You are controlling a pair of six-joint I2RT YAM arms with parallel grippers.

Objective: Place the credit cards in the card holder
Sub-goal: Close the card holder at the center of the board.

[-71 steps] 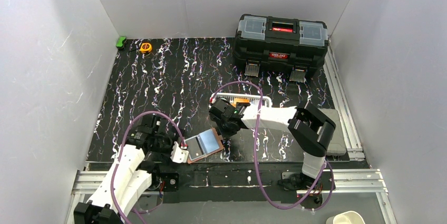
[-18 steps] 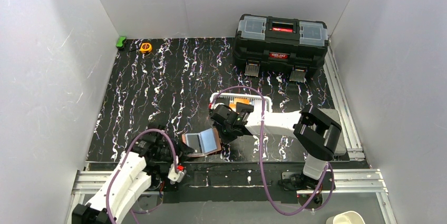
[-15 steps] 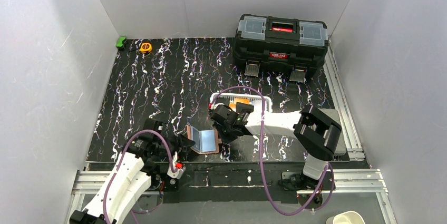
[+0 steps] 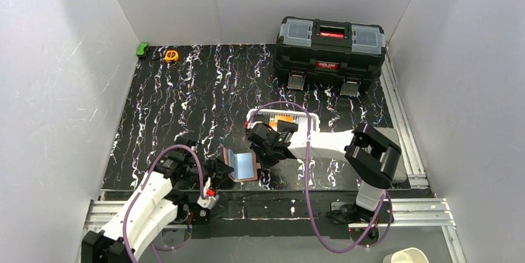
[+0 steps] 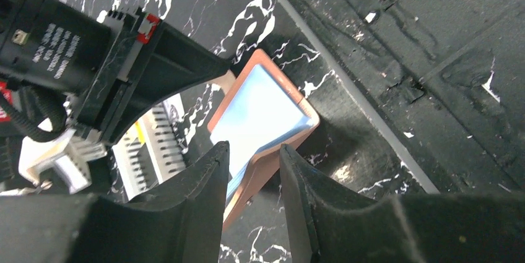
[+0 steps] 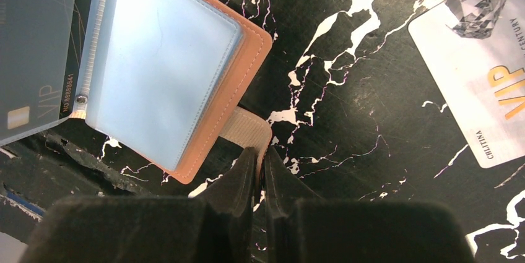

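pale card runs off the right wrist view's edge; its small print maybe reads 'ciltina'.

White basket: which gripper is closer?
Right. The right gripper pinches the card holder by its tab, just short of the white basket; left gripper is open at its far flap, farther off.

White-shelled left arm and right arm, black joints — looping purple cables — left gripper shows matte black wedge fingers.

You'll find the card holder at lower centre of the top view, with the left gripper at its left edge and the right gripper at its right. The basket sits just above; the toolbox stands upper right.
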